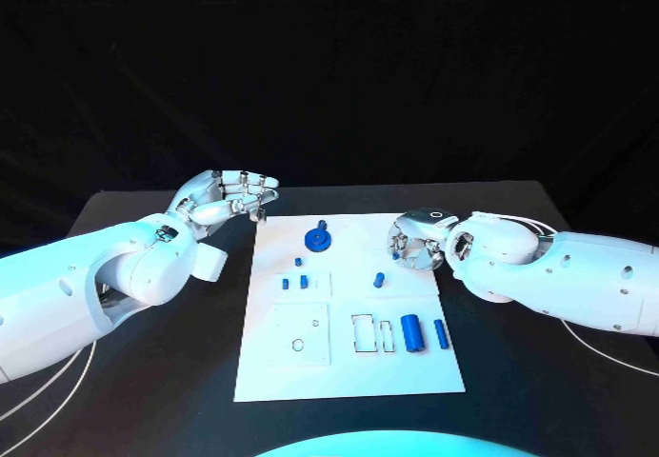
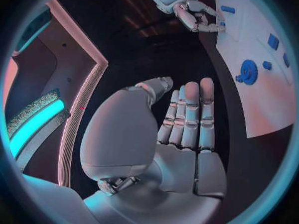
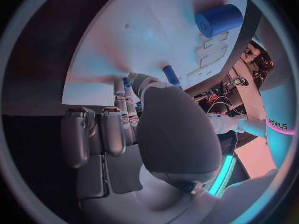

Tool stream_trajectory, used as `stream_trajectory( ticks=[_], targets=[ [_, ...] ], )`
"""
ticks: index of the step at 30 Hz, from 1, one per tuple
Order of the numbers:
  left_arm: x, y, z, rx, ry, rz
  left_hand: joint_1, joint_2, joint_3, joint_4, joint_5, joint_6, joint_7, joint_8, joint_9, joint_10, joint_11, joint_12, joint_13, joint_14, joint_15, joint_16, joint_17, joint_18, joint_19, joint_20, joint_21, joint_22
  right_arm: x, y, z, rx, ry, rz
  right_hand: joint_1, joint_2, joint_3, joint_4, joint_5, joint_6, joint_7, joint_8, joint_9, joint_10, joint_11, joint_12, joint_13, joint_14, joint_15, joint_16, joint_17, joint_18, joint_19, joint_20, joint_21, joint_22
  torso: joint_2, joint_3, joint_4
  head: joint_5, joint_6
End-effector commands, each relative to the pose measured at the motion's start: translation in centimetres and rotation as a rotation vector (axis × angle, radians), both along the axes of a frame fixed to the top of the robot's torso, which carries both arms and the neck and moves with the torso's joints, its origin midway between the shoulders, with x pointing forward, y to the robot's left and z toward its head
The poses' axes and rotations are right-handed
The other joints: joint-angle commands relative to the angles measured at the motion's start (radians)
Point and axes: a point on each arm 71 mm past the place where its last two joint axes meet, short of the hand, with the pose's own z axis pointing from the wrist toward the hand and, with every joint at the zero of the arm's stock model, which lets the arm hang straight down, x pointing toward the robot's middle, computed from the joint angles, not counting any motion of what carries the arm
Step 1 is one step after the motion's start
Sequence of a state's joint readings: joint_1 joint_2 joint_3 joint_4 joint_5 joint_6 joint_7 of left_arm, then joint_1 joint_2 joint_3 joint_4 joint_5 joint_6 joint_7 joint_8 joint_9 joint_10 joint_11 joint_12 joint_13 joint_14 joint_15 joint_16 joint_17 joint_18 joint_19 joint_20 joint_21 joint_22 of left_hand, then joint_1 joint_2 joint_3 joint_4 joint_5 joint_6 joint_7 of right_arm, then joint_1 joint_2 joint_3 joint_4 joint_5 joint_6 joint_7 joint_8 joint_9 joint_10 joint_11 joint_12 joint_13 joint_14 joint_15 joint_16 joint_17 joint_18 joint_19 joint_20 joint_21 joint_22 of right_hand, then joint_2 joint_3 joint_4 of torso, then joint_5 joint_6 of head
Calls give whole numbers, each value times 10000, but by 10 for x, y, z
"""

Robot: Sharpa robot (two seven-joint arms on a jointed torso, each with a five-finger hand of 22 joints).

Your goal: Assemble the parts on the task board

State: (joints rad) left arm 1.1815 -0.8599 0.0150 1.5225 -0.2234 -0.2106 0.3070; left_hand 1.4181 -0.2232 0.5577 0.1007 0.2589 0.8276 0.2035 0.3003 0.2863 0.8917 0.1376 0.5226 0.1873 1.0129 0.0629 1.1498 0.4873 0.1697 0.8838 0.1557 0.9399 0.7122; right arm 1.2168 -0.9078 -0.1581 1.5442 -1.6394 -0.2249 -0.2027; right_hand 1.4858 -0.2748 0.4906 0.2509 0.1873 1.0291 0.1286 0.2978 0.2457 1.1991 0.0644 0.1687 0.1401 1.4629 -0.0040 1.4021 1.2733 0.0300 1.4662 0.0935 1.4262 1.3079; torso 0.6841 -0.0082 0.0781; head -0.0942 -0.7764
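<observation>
Seemingly mid-pickup, the right hand (image 1: 416, 238) curls its fingers (image 3: 127, 92) toward a small blue peg (image 1: 379, 280) at the white board's (image 1: 350, 376) three o'clock edge (grip unclear), and should next pinch it, while the left hand (image 1: 220, 198) hovers open, empty, over the tabletop (image 1: 165, 381).

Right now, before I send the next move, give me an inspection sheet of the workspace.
Surface: black table, white task board lying flat in the middle.
Job's things: blue gear near the board's far edge; small blue pegs mid-board; blue cylinders on the right side.
Clutter: nothing seen.
Hands: left hand off the board's far left corner, fingers curled, holding nothing; right hand over the board's right edge, a small blue piece at its fingertips, grip cannot be confirmed.
Cables: thin white cables along both arms.
Surroundings: black backdrop.
</observation>
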Motion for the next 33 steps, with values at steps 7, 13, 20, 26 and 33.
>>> stream_trajectory(
  ticks=[7,13,20,26,33],
  targets=[
    [0,1,2,-194,-31,-14,-28,125,-9,-8,7,-36,63,70,-4,-41,23,66,10,-67,7,-74,-19,147,-56,20,-72,-22,-1,5,-8,-71,52,120,-130,132,337,-143,-61,141,-6,-22,60,194,1,-184,-102,515,-74,12,-5,10,579,-68,57,1932,10,17,-13,34,-33],
    [0,1,1,-178,-12,5,-32,127,-11,-7,8,-42,67,69,-5,-47,26,69,9,-66,9,-78,-23,147,-55,21,-76,-25,-1,7,-9,-19,58,133,-173,126,386,-171,-91,148,1,-28,72,221,4,-219,-123,517,-70,18,-1,11,578,-69,49,1929,2,13,-12,17,-50],
    [0,2,1,-160,28,-1,-31,125,-17,-12,8,-57,73,65,-8,-62,31,73,7,-65,12,-84,-31,147,-53,23,-83,-31,-1,8,-12,-101,91,60,-263,125,506,-251,-122,184,1,-29,107,301,0,-293,-166,524,-77,46,30,1,595,-70,93,1955,4,10,-1,8,-65],
    [0,3,1,-131,51,24,-26,122,-20,-20,7,-68,77,63,-11,-74,34,78,5,-65,15,-89,-37,147,-51,24,-89,-35,-2,8,-12,-280,-25,51,-76,424,1107,-886,-228,431,-45,89,268,626,-78,-413,-228,575,-147,189,207,-43,670,-117,300,2068,4,9,-6,9,-90],
    [0,3,1,-112,63,22,-14,125,-19,-32,7,-74,79,64,-12,-82,35,84,4,-64,15,-94,-43,148,-48,25,-94,-38,-2,9,-10,-301,-323,46,-287,557,1701,-1615,-182,621,-88,201,477,1049,-154,-577,-259,522,-231,100,-51,-49,681,-161,329,2098,0,13,-6,-4,-94]
  ],
)
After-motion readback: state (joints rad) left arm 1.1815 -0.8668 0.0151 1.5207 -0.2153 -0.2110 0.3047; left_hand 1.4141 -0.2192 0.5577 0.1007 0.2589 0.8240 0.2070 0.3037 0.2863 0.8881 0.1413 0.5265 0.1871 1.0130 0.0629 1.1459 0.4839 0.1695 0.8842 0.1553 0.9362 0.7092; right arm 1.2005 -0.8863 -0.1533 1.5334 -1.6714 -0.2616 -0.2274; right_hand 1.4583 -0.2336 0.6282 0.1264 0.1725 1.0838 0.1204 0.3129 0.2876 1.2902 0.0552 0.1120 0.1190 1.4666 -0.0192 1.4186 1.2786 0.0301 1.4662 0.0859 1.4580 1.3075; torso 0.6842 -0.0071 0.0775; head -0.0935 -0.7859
